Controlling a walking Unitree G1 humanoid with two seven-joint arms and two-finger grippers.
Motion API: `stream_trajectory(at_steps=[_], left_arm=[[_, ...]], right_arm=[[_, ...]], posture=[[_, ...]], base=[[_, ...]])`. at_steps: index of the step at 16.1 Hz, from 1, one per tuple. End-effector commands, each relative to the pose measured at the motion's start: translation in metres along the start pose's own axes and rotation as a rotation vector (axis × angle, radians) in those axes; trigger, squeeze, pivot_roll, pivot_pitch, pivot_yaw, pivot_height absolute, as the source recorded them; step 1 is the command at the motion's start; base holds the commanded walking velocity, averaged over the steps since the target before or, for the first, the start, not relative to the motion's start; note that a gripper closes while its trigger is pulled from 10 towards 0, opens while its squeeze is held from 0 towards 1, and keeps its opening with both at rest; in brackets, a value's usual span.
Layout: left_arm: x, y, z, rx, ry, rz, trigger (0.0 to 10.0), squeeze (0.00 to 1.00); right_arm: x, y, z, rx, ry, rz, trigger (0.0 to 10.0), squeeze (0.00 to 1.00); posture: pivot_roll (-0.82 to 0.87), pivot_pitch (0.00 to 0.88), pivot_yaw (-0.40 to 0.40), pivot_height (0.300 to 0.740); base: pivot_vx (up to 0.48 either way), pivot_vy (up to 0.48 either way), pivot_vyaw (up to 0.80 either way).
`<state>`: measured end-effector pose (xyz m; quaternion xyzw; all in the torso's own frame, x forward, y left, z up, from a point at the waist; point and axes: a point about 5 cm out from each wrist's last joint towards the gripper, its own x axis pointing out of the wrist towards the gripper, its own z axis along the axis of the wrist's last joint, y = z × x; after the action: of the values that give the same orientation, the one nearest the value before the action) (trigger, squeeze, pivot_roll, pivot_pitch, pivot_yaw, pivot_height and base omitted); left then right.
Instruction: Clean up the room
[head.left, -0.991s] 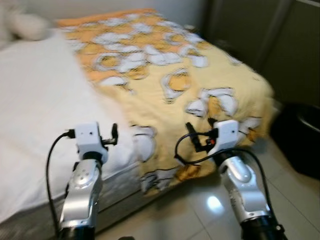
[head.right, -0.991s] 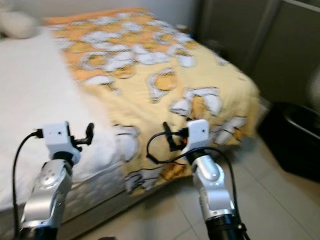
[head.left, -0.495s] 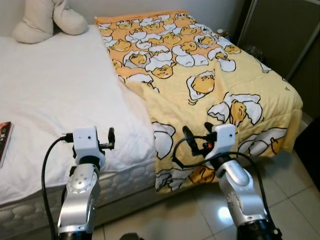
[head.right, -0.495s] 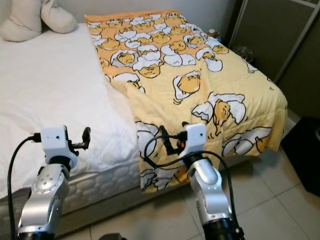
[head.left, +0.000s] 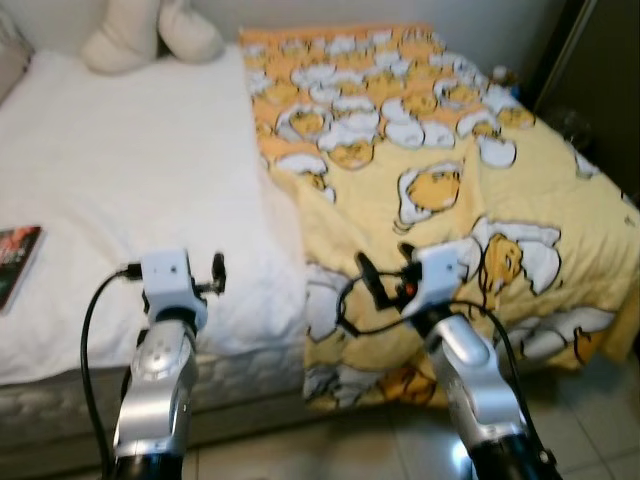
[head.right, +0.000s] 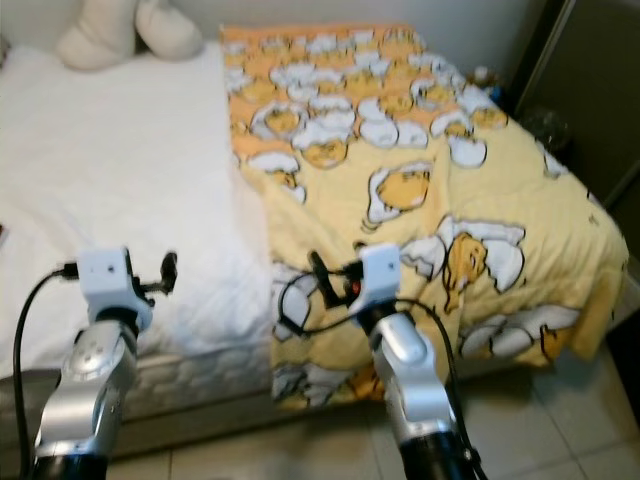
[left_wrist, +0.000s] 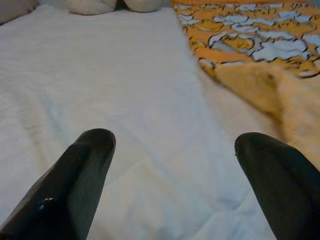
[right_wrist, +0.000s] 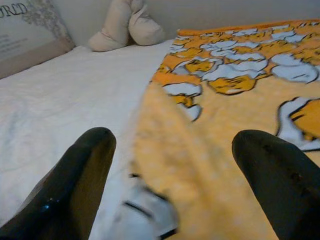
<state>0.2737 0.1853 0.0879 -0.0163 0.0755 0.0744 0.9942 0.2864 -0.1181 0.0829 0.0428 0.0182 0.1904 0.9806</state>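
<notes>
A bed with a white sheet (head.left: 130, 170) stands in front of me. A yellow blanket (head.left: 440, 190) printed with egg cartoons covers its right half and hangs over the foot end. My left gripper (left_wrist: 172, 170) is open and held above the white sheet near the bed's edge, with nothing between its fingers. My right gripper (right_wrist: 172, 170) is also open and empty, held over the blanket's near edge where it meets the sheet. Both silver arms are raised in front of me, the left (head.left: 160, 360) and the right (head.left: 470, 370).
A beige plush cushion (head.left: 150, 35) lies at the head of the bed. A dark-covered book (head.left: 17, 262) rests on the sheet at the far left. A dark wardrobe (head.left: 600, 80) stands to the right. Tiled floor (head.left: 600, 420) runs along the foot of the bed.
The camera has swung left, so the bed has shifted right in view and the wardrobe has slid toward the edge. Both arms keep the same raised pose.
</notes>
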Motion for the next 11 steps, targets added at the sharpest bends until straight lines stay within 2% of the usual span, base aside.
stream_trajectory(at_steps=[1, 6, 7, 8, 9, 11], left_arm=[[0.003, -0.007, 0.004, -0.013, -0.008, -0.018, 10.0, 0.0], [0.008, -0.004, 0.006, -0.013, -0.005, -0.019, 10.0, 0.0], [0.014, 0.0, 0.001, -0.028, 0.03, -0.009, 10.0, 0.0], [0.02, -0.001, -0.005, -0.004, 0.078, -0.031, 10.0, 0.0], [0.022, -0.001, -0.006, -0.014, 0.082, -0.033, 10.0, 0.0], [0.024, 0.001, 0.007, -0.044, 0.017, -0.051, 10.0, 0.0]], right_arm=[[-0.003, -0.009, 0.002, -0.008, -0.002, -0.028, 10.0, 0.0], [-0.003, -0.008, 0.004, -0.01, -0.005, -0.021, 10.0, 0.0], [-0.003, -0.007, 0.005, -0.008, -0.011, -0.019, 10.0, 0.0], [-0.005, -0.006, 0.005, 0.0, -0.014, -0.015, 10.0, 0.0], [-0.005, -0.005, 0.006, 0.0, -0.016, -0.01, 10.0, 0.0], [-0.009, 0.0, 0.005, -0.028, -0.016, 0.015, 10.0, 0.0]], posture=[[-0.08, 0.0, 0.033, 0.74], [-0.09, 0.0, 0.037, 0.74], [-0.08, 0.0, 0.036, 0.74], [-0.08, 0.0, 0.036, 0.74], [-0.09, 0.0, 0.04, 0.74], [-0.1, 0.0, 0.049, 0.74]], base=[[0.345, -0.33, 0.0], [0.376, -0.295, 0.0], [0.0, 0.0, 0.0], [0.0, 0.0, 0.0], [0.0, 0.0, 0.0], [0.0, 0.0, 0.0]])
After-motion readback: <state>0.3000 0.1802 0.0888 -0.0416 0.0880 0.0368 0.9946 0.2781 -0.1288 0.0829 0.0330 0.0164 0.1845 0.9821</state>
